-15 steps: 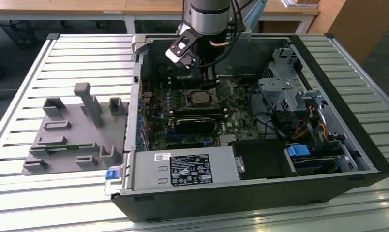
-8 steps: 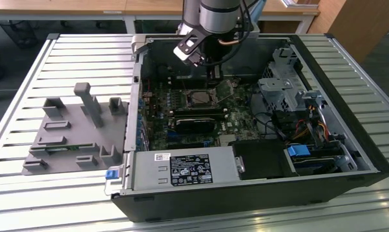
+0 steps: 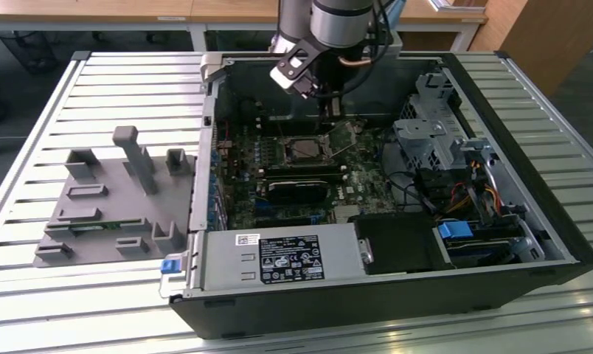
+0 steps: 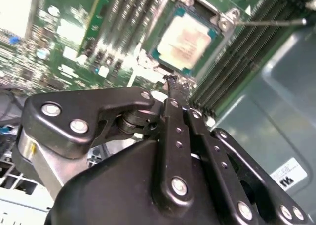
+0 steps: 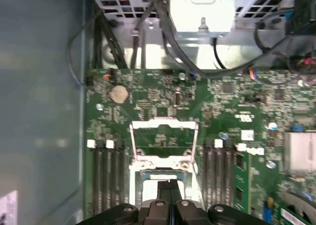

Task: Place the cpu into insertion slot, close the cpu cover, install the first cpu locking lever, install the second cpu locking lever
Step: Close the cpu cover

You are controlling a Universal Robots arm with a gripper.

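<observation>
The cpu point(image 4: 185, 39) lies flat in the insertion slot point(image 4: 223, 23), its silver-tan face up. In the exterior view the slot point(image 3: 305, 150) sits mid-board inside the open computer case. The cpu cover point(image 5: 164, 122) is swung open, a silver frame with green board showing through its cut-out. A thin locking lever point(image 4: 269, 22) stands free beside the socket. My gripper point(image 4: 174, 85) hangs just above the socket's edge, its fingers pressed together and holding nothing. From the exterior view the gripper point(image 3: 325, 122) reaches down beyond the socket.
Black memory slots point(image 5: 106, 180) flank the socket on both sides. A drive cage point(image 3: 434, 140) with cables fills the exterior view's right. The power supply point(image 3: 276, 258) lies at the case front. A grey fixture block point(image 3: 110, 199) stands outside the case on the slatted table.
</observation>
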